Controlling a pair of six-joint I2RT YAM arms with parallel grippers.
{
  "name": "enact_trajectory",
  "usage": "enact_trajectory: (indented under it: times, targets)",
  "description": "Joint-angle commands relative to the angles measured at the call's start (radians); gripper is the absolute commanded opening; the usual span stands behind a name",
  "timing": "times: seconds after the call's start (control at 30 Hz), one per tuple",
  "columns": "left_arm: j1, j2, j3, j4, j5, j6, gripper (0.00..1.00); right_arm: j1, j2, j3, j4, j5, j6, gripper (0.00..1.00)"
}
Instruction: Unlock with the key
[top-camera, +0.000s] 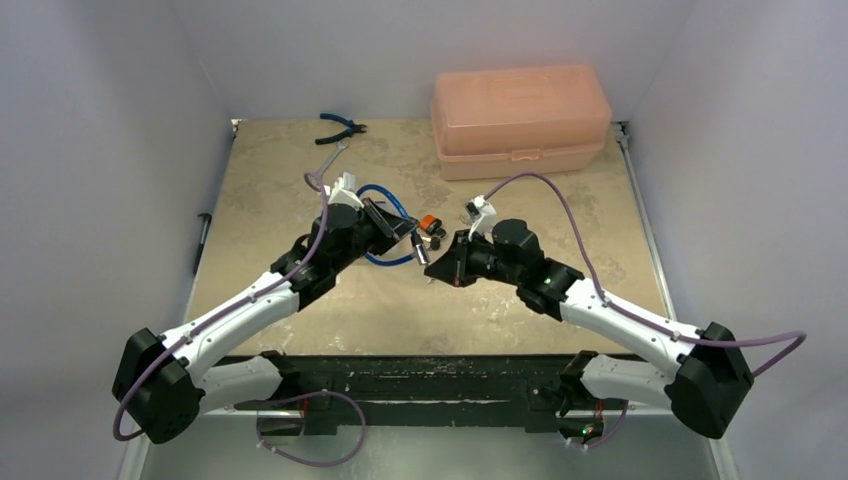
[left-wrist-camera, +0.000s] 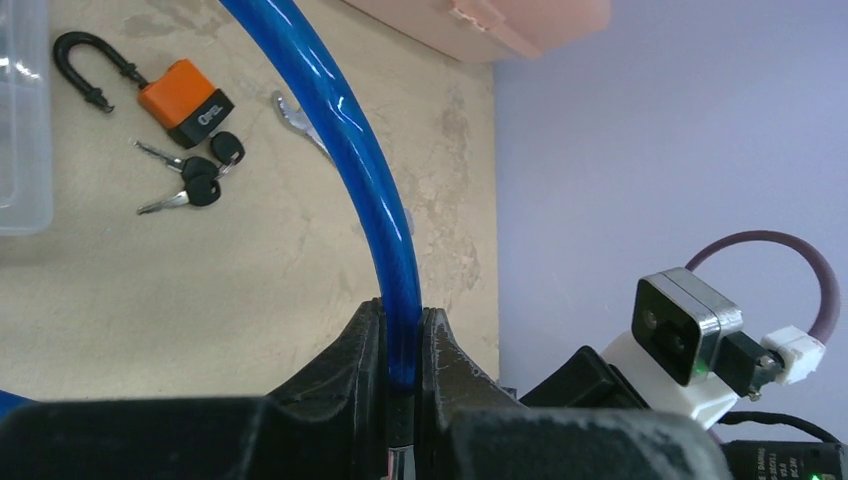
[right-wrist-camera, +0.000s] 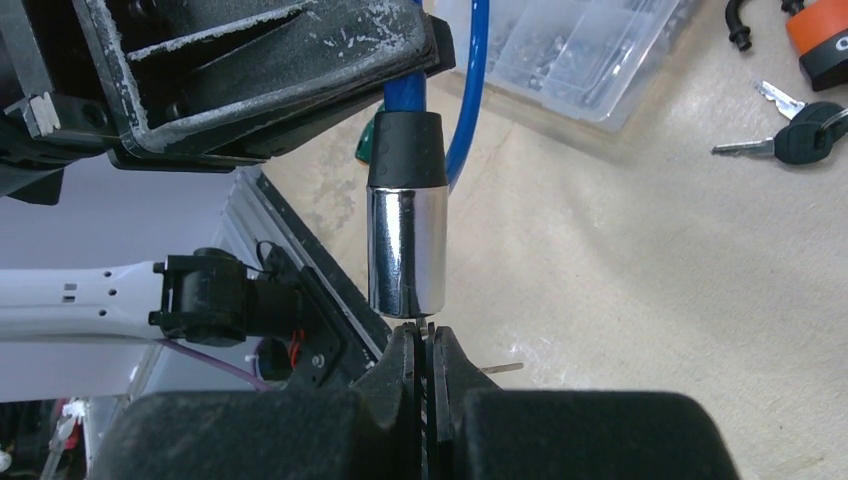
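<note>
Left fingers (left-wrist-camera: 450, 372) pinch the blue cable (left-wrist-camera: 372, 190); right fingers hold the key (left-wrist-camera: 203, 192) at the lock barrel's end.

Blue cable (left-wrist-camera: 370, 190), orange-and-black padlock (left-wrist-camera: 185, 100), black-headed silver keys (left-wrist-camera: 200, 190), peach box (top-camera: 520, 120), mottled beige tabletop (top-camera: 450, 310).

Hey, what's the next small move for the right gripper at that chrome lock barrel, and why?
Probably twist the right gripper about the chrome barrel axis. It is shut right at the barrel's end, apparently pinching something thin there, while the left gripper clamps the blue cable.

Overhead; close wrist views sharing keys (left-wrist-camera: 205, 190)
</note>
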Motion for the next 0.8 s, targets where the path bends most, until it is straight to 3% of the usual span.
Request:
enact_trajectory:
  times: [0.0, 0.77]
  targets:
    - [-0.052, -0.037, 0.003, 0.087, 0.176, 0.04, 0.0, -0.001, -0.056, 0.061, 0.18, 0.053, 0.009, 0.0]
    - [-0.052, -0.162, -0.042, 0.399, 0.322, 0.099, 0.0, -0.066, -0.113, 0.182, 0.21, -0.103, 0.068, 0.0]
